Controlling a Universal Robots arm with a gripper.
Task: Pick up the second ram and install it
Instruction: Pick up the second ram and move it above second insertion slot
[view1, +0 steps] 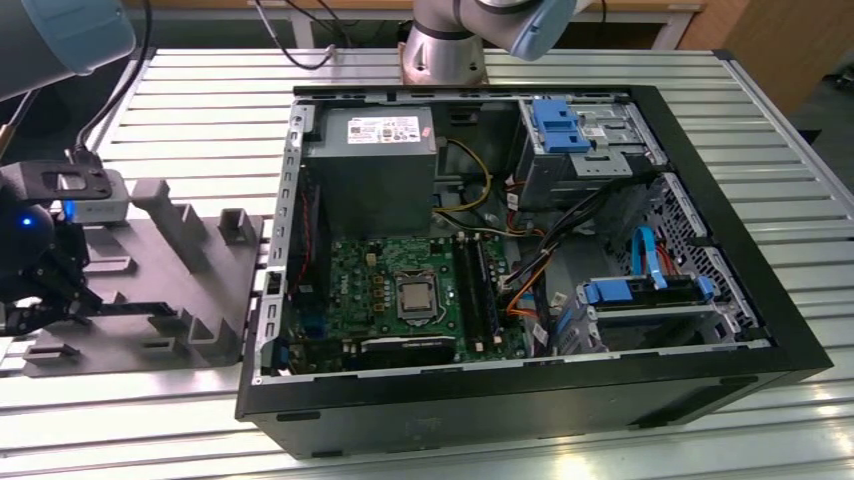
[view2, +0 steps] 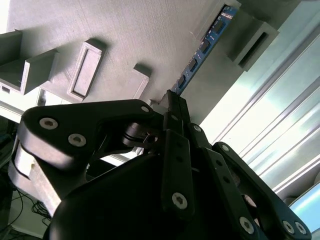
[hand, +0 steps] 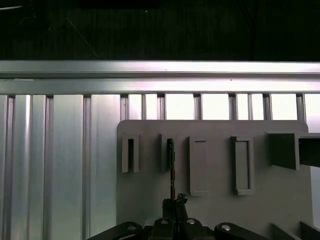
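One RAM stick (view2: 202, 47) stands on edge on the grey holder tray (view2: 125, 30), and in the second wrist view the gripper (view2: 172, 100) has its black fingers (view2: 176, 150) drawn together on the stick's near end, pinching the thin board between them. In the first wrist view the stick shows edge-on, lined up with one of the tray's narrow slots. In the exterior view the tray lies on the slatted metal table (view1: 200, 110) at the exterior view's left, just beside the open computer case (view1: 534, 400), whose motherboard (view1: 360, 280) lies exposed.
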